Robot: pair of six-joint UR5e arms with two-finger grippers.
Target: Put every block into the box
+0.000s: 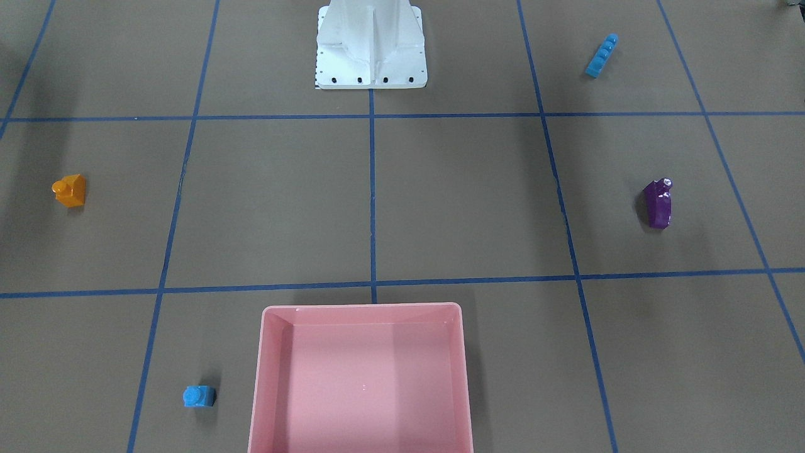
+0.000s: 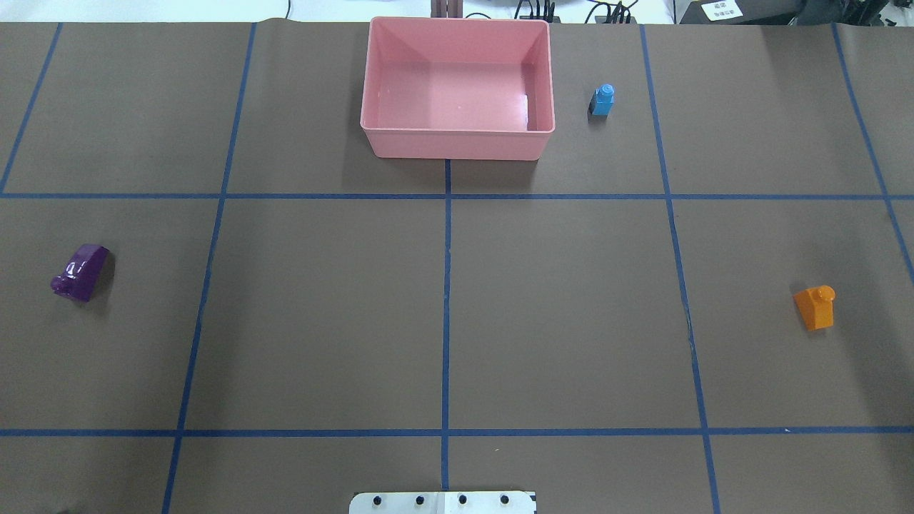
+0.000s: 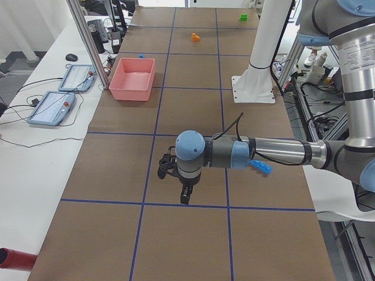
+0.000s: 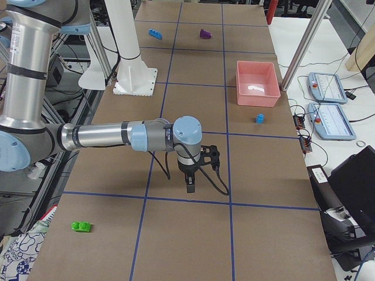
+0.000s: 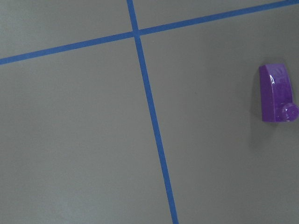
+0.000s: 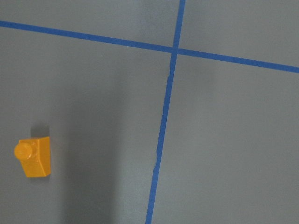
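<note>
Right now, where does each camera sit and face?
Front-facing: across table, facing white base; no arms.
Overhead: behind robot, looking at box; base edge only.
Left side: table's end, left end effector near.
Right side: opposite end, right end effector near.
Left wrist: down on purple block.
Right wrist: down on orange block.
Overhead shares both blocks.

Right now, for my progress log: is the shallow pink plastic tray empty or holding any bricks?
Empty. The shallow pink plastic tray shows only bare floor; the small light-blue studded brick stands outside, beside it.
</note>
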